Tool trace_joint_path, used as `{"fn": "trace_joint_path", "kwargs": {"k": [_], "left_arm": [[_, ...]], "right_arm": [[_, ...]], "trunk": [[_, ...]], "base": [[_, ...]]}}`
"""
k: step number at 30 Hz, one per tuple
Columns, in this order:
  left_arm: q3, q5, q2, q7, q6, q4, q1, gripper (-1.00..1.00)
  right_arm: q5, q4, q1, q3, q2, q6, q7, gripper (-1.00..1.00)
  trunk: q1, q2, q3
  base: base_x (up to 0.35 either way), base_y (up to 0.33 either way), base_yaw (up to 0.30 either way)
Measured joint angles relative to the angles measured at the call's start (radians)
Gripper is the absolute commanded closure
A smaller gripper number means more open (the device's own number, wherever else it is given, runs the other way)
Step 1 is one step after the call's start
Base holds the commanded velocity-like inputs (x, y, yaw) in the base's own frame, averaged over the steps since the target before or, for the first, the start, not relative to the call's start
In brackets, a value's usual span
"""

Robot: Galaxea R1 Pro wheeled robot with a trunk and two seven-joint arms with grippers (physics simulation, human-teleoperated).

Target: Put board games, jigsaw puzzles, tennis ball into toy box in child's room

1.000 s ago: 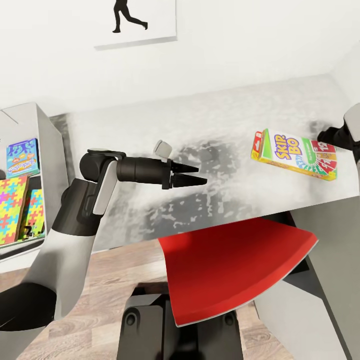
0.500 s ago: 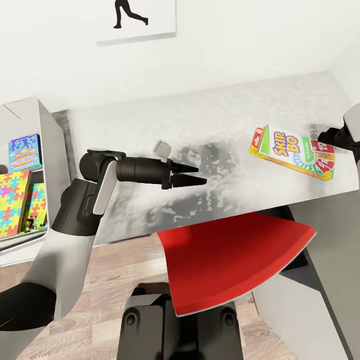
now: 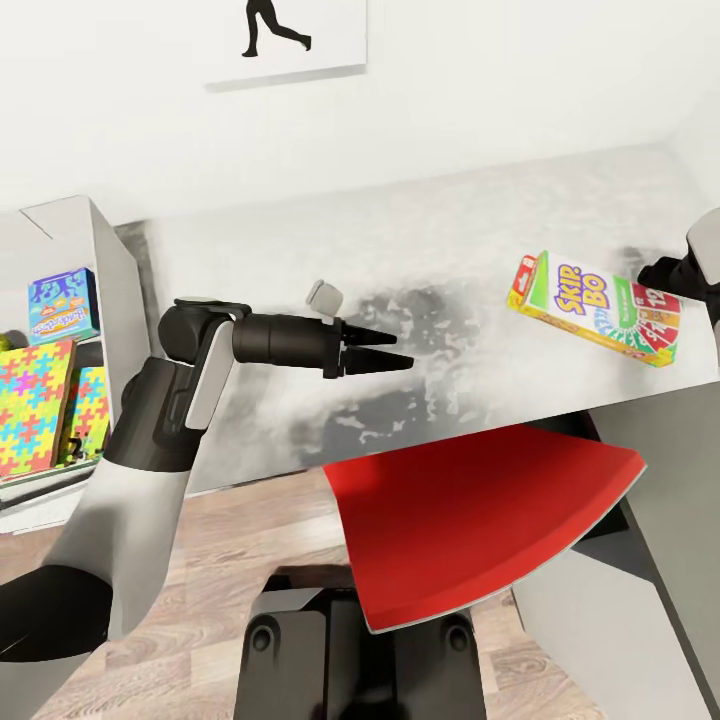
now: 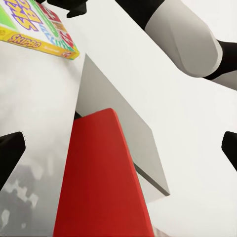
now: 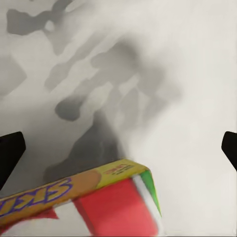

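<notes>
Right gripper [image 3: 668, 281] at the head view's right edge is open and empty near the red end of the green-red-yellow board game [image 3: 596, 307], which lies on the light grey bench [image 3: 420, 240]. Left gripper [image 3: 385, 352] hovers mid-bench, fingers wide open, empty. Toy box [image 3: 105, 262] at far left already contains two jigsaw puzzles [image 3: 35, 405] and a blue board game [image 3: 62, 304].

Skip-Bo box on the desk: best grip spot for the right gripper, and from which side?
Judging by its pose, pinch the Skip-Bo box across its thin thickness at the red end, coming in from the right gripper side. It is not held yet; it lies on the table.
</notes>
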Motion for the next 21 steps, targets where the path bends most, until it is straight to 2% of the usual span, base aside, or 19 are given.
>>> {"fn": "trace_joint_path", "kwargs": {"k": [15, 21], "left_arm": [[0.000, 0.000, 0.000, 0.000, 0.000, 0.000, 0.000, -1.00], [0.000, -0.001, 0.000, 0.000, 0.000, 0.000, 0.000, -1.00]], "right_arm": [[0.002, -0.001, 0.000, -0.002, 0.000, 0.006, -0.001, -1.00], [-0.003, -0.002, 0.000, -0.002, 0.000, 0.005, 0.000, -1.00]], "trunk": [[0.000, 0.000, 0.000], [0.000, 0.000, 0.000]], "base": [[0.000, 0.051, 0.000], [-0.073, 0.071, 0.000]]}}
